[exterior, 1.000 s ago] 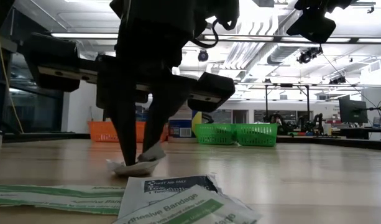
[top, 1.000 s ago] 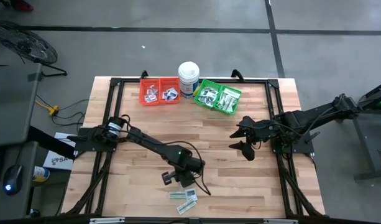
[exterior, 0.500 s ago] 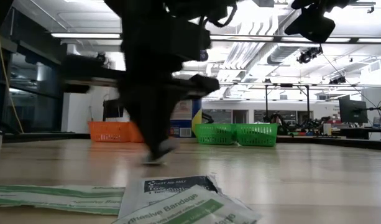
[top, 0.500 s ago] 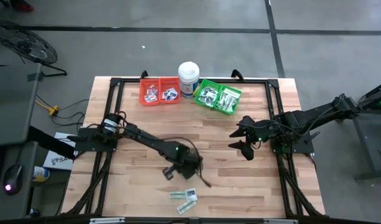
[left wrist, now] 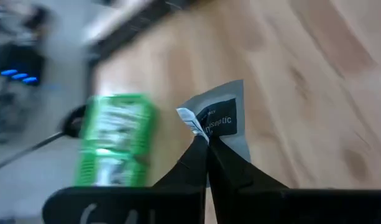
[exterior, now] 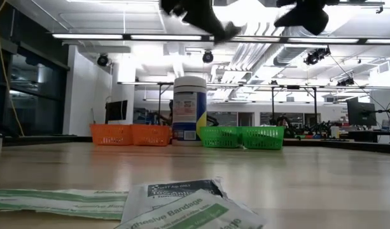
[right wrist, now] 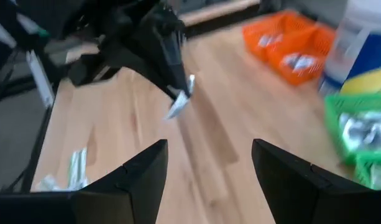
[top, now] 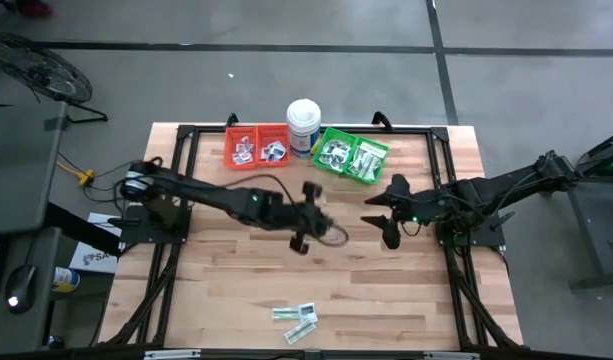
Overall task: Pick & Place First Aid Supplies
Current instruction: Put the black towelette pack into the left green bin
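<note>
White square antiseptic packet with dark print hangs pinched in the left gripper's closed fingers, high over the wooden desk (mid-carry). Keep the pinch firm until the right gripper has closed on the packet. Right gripper waits, fingers wide.

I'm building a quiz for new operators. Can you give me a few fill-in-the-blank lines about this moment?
1. The left gripper holds a square white ____ in shut jaws.
2. The right gripper waits with its jaws ____.
3. The white tub stands between the orange bin and the ____ bin.
4. A few packets lie near the table's ____ edge.

Missing words: packet; open; green; front
</note>
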Motion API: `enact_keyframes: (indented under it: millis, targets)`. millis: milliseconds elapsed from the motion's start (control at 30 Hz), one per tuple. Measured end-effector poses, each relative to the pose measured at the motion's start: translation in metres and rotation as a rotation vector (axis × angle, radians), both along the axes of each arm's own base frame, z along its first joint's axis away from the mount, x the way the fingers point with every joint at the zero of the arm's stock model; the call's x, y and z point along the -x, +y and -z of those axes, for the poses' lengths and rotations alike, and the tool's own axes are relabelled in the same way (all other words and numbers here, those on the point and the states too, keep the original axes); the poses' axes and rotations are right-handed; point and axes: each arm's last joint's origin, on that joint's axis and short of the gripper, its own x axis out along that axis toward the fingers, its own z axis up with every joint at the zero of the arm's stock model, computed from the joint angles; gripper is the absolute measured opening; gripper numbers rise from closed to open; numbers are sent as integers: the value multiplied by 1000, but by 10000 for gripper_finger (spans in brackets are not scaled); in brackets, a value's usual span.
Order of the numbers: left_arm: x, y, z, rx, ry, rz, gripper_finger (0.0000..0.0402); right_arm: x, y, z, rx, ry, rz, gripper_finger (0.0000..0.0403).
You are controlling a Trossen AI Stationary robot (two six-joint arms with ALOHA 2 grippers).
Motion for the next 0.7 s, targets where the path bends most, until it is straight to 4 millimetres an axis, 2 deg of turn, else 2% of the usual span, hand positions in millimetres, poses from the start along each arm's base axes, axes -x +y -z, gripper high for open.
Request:
enact_keyframes:
  millis: [200, 300, 433, 700]
  targets:
    - [4, 22, -49, -13, -328, -179, 0, -6, -2, -15, 113, -150, 55, 226]
    - [3, 30, -61, -38, -427, -223, 0, -10, -3, -23, 173, -224, 76, 226]
    - [0, 38, -67, -48, -495, -241, 0, -13, -6, -30, 240, -286, 83, 226]
    - [-4, 46, -68, -45, -534, -255, 0, -20, -17, -40, 296, -374, 133, 226]
